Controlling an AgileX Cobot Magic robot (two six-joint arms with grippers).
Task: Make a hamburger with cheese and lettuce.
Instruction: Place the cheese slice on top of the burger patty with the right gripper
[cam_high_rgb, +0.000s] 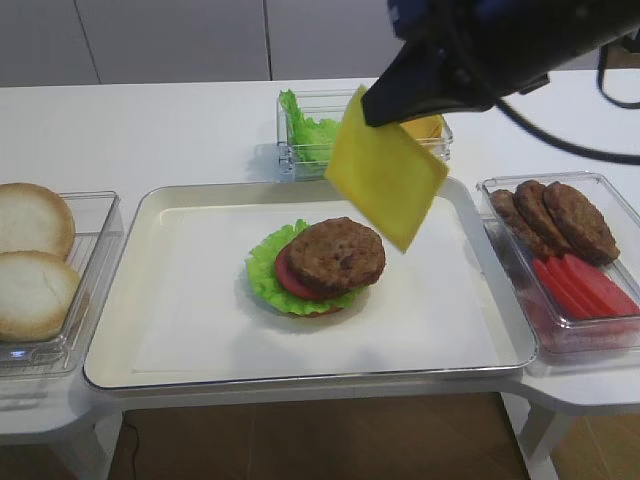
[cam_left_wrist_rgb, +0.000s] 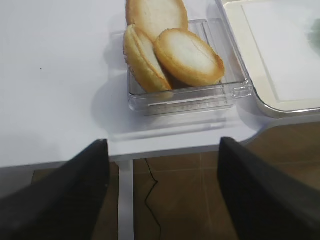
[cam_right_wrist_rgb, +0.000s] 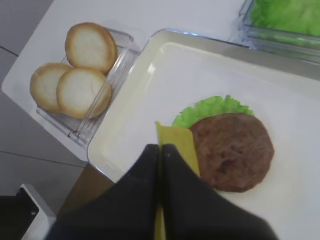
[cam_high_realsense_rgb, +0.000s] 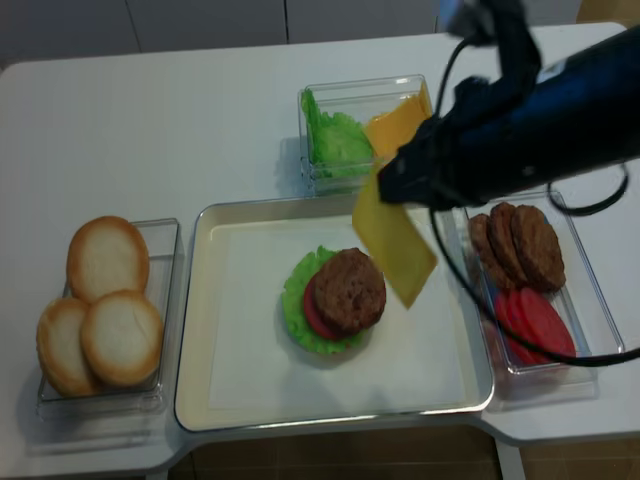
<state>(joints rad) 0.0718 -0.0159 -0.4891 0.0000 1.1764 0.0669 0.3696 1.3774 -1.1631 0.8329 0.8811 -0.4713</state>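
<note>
The hamburger (cam_high_rgb: 322, 264) lies in the middle of the cream tray (cam_high_rgb: 200, 340): a brown patty on a red tomato slice on the frilly green lettuce (cam_high_rgb: 262, 268). It also shows in the right wrist view (cam_right_wrist_rgb: 231, 150) and the second high view (cam_high_realsense_rgb: 340, 295). My right gripper (cam_high_rgb: 375, 110) is shut on the top corner of a square yellow cheese slice (cam_high_rgb: 385, 180), which hangs in the air above and right of the patty. In the right wrist view the cheese (cam_right_wrist_rgb: 176, 142) shows edge-on between the fingers (cam_right_wrist_rgb: 145, 170). My left gripper (cam_left_wrist_rgb: 162, 150) is open and empty, over the table's front edge near the bun box.
A clear box of buns (cam_high_rgb: 35, 265) stands left of the tray. A clear box with lettuce leaves (cam_high_rgb: 305, 130) and more cheese slices (cam_high_rgb: 425, 127) stands behind it. A clear box with patties (cam_high_rgb: 550, 215) and tomato slices (cam_high_rgb: 585, 285) stands on the right.
</note>
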